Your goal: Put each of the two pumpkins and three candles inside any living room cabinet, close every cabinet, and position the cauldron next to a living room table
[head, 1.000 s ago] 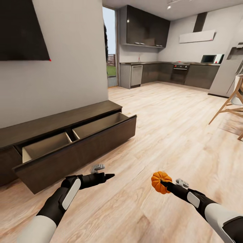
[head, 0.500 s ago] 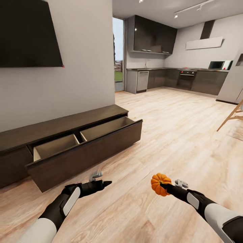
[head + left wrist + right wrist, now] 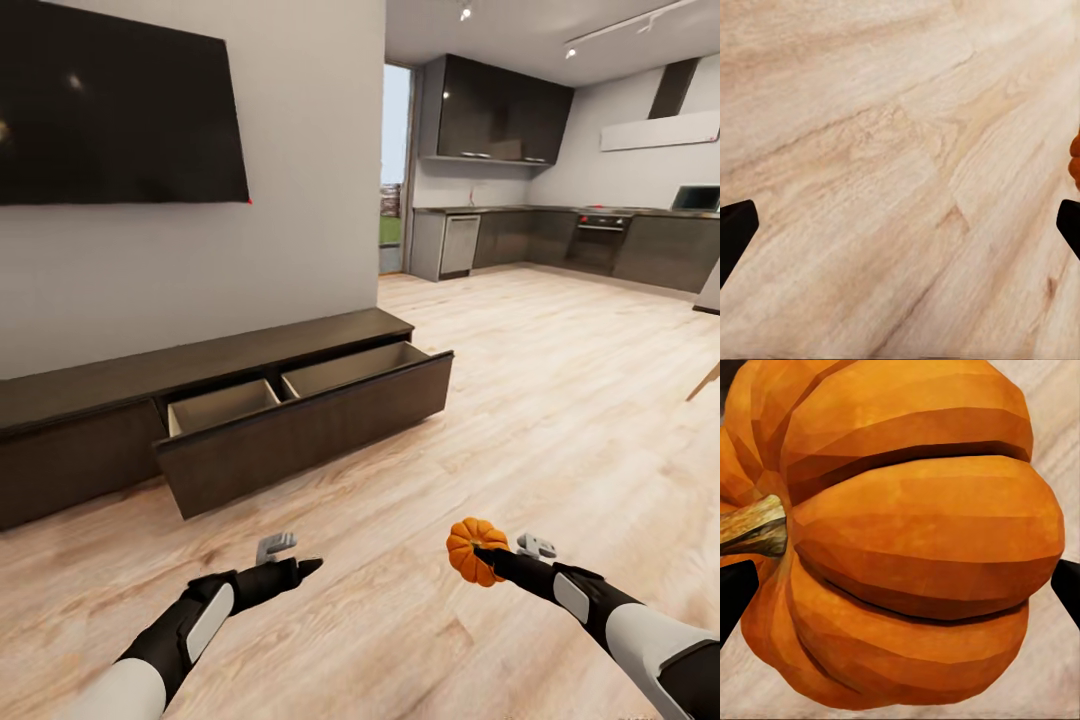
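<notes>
One pumpkin clamped between right claw fingers, above floor

Pale wood plank floor runs under and ahead of both pincers, through to the far room. Large black wall screen, flat on grey wall, well up and forward-left of left pincer. Beyond, far ahead of right pincer: dark kitchen units along back wall, dark upper cupboards above, oven set in. Narrow glass doorway beside them, green outside. Ceiling spotlights overhead.
</notes>
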Available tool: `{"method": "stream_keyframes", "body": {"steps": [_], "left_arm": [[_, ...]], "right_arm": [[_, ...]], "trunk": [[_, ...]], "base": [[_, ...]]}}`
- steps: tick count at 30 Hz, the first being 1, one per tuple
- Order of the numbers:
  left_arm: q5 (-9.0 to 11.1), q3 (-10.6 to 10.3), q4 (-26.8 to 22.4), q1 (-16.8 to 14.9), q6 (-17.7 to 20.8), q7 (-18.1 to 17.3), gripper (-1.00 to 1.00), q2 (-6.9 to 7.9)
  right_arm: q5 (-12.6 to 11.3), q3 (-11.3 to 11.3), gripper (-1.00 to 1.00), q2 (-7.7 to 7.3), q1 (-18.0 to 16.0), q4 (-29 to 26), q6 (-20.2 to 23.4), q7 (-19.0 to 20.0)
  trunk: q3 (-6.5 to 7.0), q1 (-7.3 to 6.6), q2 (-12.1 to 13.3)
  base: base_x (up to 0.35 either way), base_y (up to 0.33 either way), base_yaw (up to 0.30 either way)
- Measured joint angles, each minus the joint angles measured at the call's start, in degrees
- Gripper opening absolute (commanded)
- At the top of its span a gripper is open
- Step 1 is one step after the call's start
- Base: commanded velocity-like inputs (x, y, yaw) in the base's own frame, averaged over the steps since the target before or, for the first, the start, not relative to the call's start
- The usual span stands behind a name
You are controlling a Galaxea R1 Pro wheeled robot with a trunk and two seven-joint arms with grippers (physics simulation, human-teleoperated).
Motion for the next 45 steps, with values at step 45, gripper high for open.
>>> {"method": "stream_keyframes", "body": {"steps": [45], "left_arm": [[0.9, 0.1, 1.0, 0.1, -3.6, -0.1, 1.0, 0.86]], "right_arm": [[3.8, 0.3, -1.0, 1.43, 0.2, 0.1, -1.7, 0.0]], "trunk": [[1.91, -0.03, 0.0]], "base": [[-0.043, 0.0, 0.253]]}}
